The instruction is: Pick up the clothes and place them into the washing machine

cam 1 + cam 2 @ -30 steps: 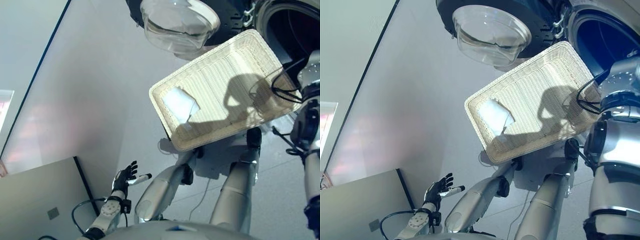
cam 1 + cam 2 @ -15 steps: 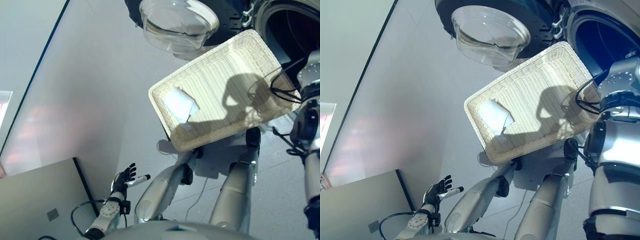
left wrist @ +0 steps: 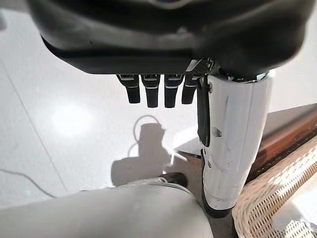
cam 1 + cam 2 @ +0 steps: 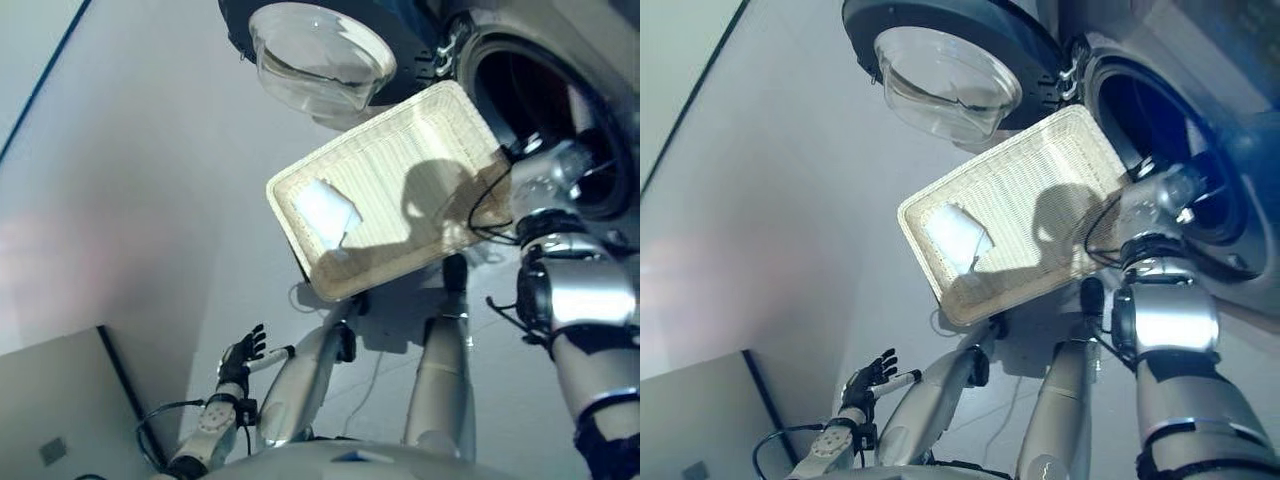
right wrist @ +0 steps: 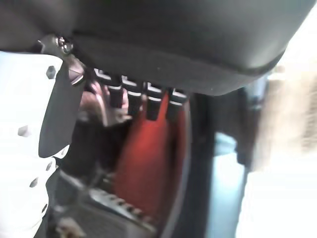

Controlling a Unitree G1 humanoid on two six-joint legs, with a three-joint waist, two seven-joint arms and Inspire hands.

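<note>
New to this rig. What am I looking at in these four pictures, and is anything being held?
It's a humanoid robot. Two pictures come from its head cameras, looking down; the other two come from cameras on its wrists. A wicker basket holding a white cloth sits in front of a washing machine with its door swung open. The left hand hangs open at its side, holding nothing. The right hand reaches into the drum; its fingers look straight, with something red beyond them that it doesn't seem to grip.
</note>
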